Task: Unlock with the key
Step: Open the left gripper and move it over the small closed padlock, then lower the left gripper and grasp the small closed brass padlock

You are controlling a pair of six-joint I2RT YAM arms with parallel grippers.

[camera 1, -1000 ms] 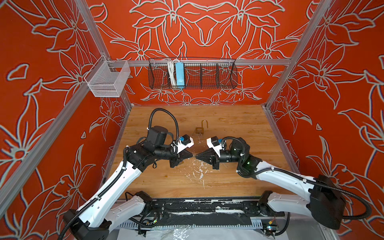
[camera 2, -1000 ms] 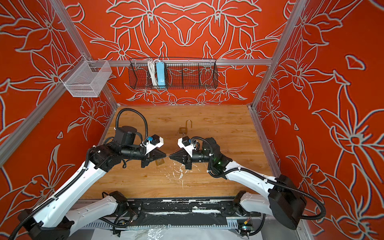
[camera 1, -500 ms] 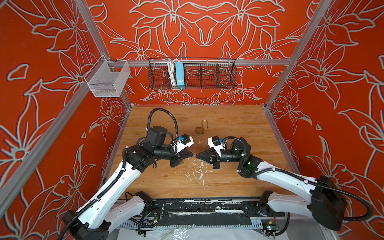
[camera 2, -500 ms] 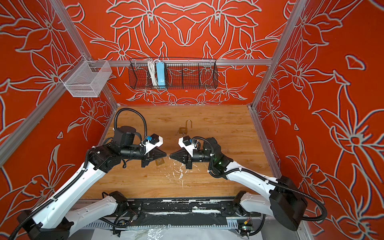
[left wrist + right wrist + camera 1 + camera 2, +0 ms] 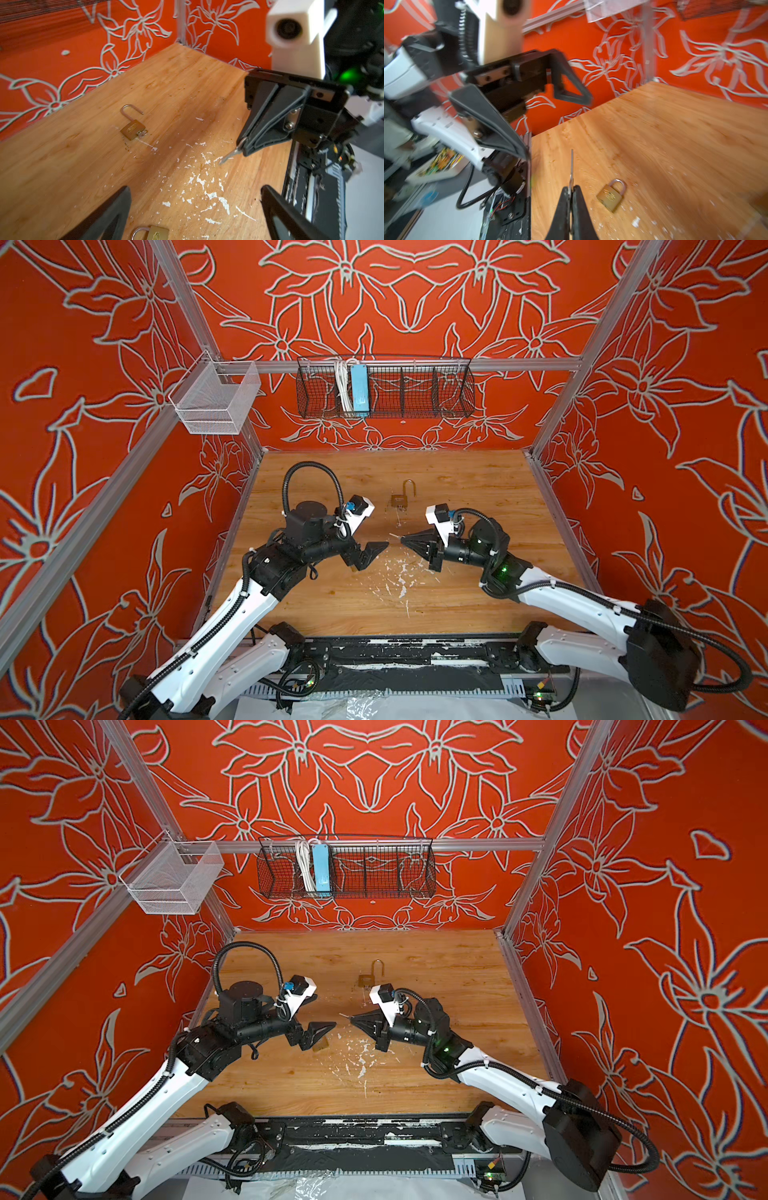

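A small brass padlock [image 5: 610,196] with its shackle closed lies flat on the wooden table, just under my left gripper [image 5: 372,556], and it also shows at the frame's edge in the left wrist view [image 5: 153,232]. The left gripper [image 5: 194,189] is open and holds nothing. My right gripper [image 5: 405,538] is shut on a thin silver key [image 5: 229,155], whose blade [image 5: 572,166] sticks out past the fingertips toward the left gripper. The two grippers face each other a short gap apart above the table's middle.
A second brass padlock [image 5: 401,499] lies further back with its shackle swung open and a key in it. White paint flecks [image 5: 399,576] mark the table [image 5: 478,489]. A black wire basket [image 5: 384,387] hangs on the rear rail and a white mesh basket [image 5: 216,400] on the left rail.
My left gripper's jaws have gone from shut to wide open, and the closed padlock now lies on the table beneath it. The right gripper with the key has moved a little toward the back.
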